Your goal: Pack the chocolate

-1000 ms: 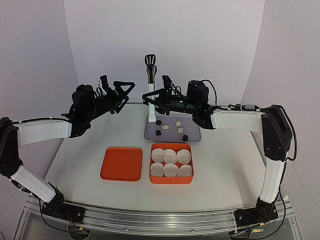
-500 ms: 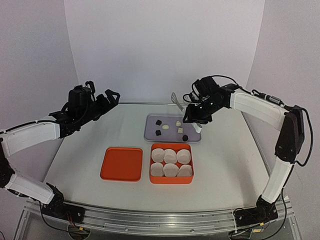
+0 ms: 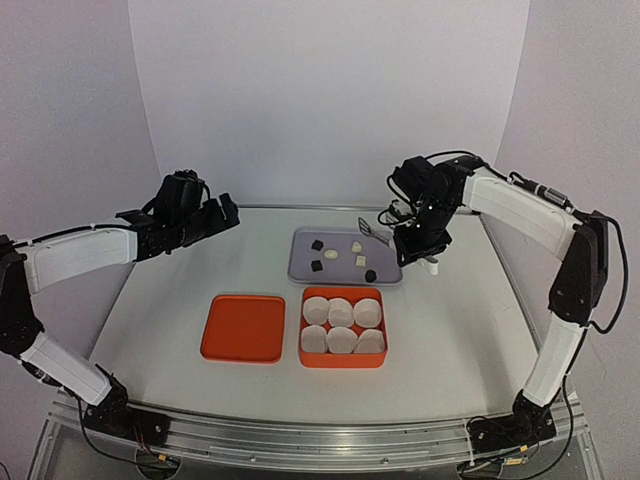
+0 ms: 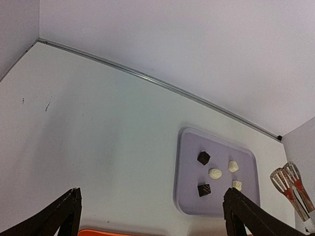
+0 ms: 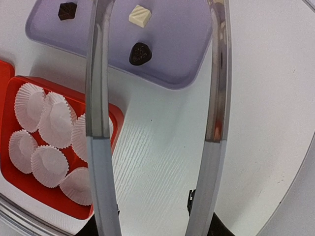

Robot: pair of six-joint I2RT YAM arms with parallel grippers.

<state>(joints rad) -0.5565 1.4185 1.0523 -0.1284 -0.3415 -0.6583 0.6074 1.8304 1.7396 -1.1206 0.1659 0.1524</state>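
"White table (image 3: pixel 170 290), pale walls all around. Where is the chocolate (image 3: pixel 332 256)?"

"All six pieces lie on the lilac tray (image 3: pixel 340 275) at the far middle of the table. Three are dark and three are cream, each apart from the others."

"And nearer to the arms?"

"An orange box (image 3: pixel 343 364) stands just in front of the tray, with six white paper cups (image 3: pixel 342 312) inside. The orange lid (image 3: pixel 242 328) lies flat beside it, on its left."

"How are the grippers?"

"The left gripper (image 3: pixel 228 207) hangs over the far left of the table, its jaws spread wide and holding nothing. The right gripper (image 3: pixel 425 248) is closed around metal tongs (image 3: pixel 366 228) at the right end of the tray. The tips of the tongs reach over the tray's far right corner, and in the wrist view their two arms stand apart."
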